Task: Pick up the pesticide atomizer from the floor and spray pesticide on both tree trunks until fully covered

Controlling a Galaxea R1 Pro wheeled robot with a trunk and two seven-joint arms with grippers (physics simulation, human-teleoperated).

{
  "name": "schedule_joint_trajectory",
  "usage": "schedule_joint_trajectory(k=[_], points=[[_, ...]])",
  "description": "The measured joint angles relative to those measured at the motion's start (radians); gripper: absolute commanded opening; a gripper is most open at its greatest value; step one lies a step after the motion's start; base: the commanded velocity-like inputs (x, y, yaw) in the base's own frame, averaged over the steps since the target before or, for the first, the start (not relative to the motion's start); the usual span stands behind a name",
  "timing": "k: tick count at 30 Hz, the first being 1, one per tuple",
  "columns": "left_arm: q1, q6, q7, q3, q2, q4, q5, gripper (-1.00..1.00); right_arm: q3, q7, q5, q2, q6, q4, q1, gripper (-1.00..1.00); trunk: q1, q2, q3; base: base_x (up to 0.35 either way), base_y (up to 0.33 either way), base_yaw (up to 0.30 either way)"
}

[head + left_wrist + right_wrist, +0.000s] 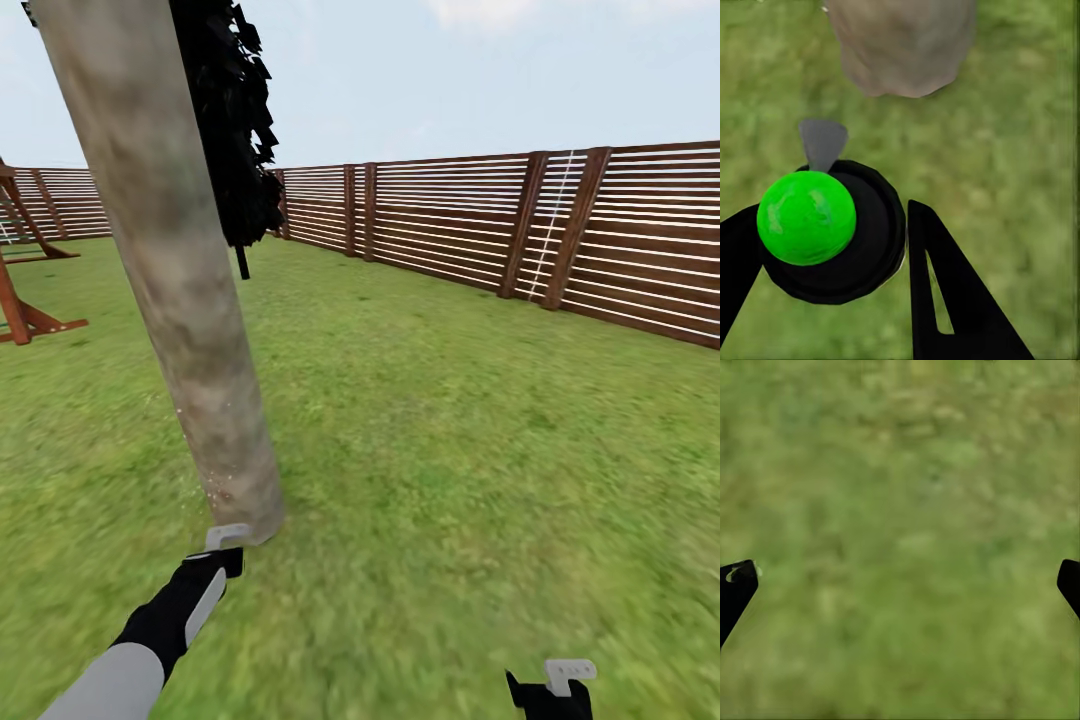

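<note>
A thick mottled grey-brown tree trunk (175, 260) rises from the grass floor (450, 450) at the left of the head view, with a few tiny white pesticide specks (214, 492) near its base. My left gripper (225, 558) sits low, right in front of that base. In the left wrist view it (832, 240) is shut on the pesticide atomizer (832, 232), a black round body with a bright green ball top. The atomizer's grey nozzle (822, 142) points at the foot of the trunk (904, 45). My right gripper (550, 695) hangs over bare grass, open (900, 585) and holding nothing.
A brown slatted fence (560, 230) runs along the back and right. An all-black tree (235, 130) stands just behind the trunk. A wooden frame structure (20, 290) stands at the far left. Open grass stretches to the right of the trunk.
</note>
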Motion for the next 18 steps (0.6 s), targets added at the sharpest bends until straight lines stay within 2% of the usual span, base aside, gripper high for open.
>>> schedule_joint_trajectory(k=[2,5,6,8,10,12,14,15,16,17,18], points=[[0.0,0.0,0.0,-0.002,0.0,0.001,-0.004,-1.0,0.0,0.0,0.0,0.0,0.0,0.0,0.0,1.0,0.0,0.0,0.0,0.01,0.0,0.0],[-0.001,0.001,0.001,0.005,0.016,0.005,-0.005,-1.0,0.0,0.0,0.0,0.0,0.0,0.001,0.0,1.0,0.0,0.0,0.0,0.001,0.0,0.0],[-0.001,0.002,0.001,0.017,0.024,0.005,-0.007,-1.0,0.0,0.0,0.0,0.0,0.0,0.001,-0.001,1.0,0.0,0.0,0.0,0.0,0.0,0.0],[0.001,0.001,-0.001,0.092,0.04,0.013,-0.009,-1.0,0.0,0.0,0.0,0.0,0.0,0.0,0.0,1.0,0.0,0.0,0.0,0.0,0.0,0.0],[0.001,0.0,-0.008,0.114,0.05,0.016,-0.005,-1.0,0.0,0.0,0.0,0.0,0.0,0.0,0.0,1.0,0.0,0.0,0.0,0.0,0.0,0.0],[0.002,-0.001,-0.015,0.114,0.039,0.018,-0.004,-1.0,0.0,0.0,0.0,0.0,0.0,0.001,0.0,1.0,0.0,0.0,0.0,0.0,0.0,0.0],[0.002,0.002,-0.033,0.101,0.002,0.018,0.0,-1.0,0.0,0.0,0.0,0.0,0.0,0.0,0.0,1.0,0.0,0.0,0.0,0.0,0.0,0.0],[0.001,0.009,-0.036,0.082,-0.002,0.017,-0.005,-1.0,0.0,0.0,0.0,0.0,0.0,0.0,0.0,1.0,0.0,0.0,0.0,0.0,0.0,0.0],[-0.004,0.015,-0.043,0.043,-0.005,0.009,-0.004,-1.0,0.0,0.0,0.0,0.0,0.0,0.0,0.0,1.0,0.0,0.0,0.0,0.0,0.0,0.0],[-0.011,0.032,-0.046,0.019,-0.006,0.004,-0.003,-1.0,0.0,0.0,0.0,0.0,0.0,0.001,0.0,1.0,0.0,0.0,0.0,0.0,0.0,0.0],[-0.024,0.106,-0.046,0.01,-0.011,-0.011,0.001,-1.0,0.0,0.0,0.0,0.0,0.0,0.001,0.0,1.0,0.0,0.0,0.0,0.0,0.0,0.0]])
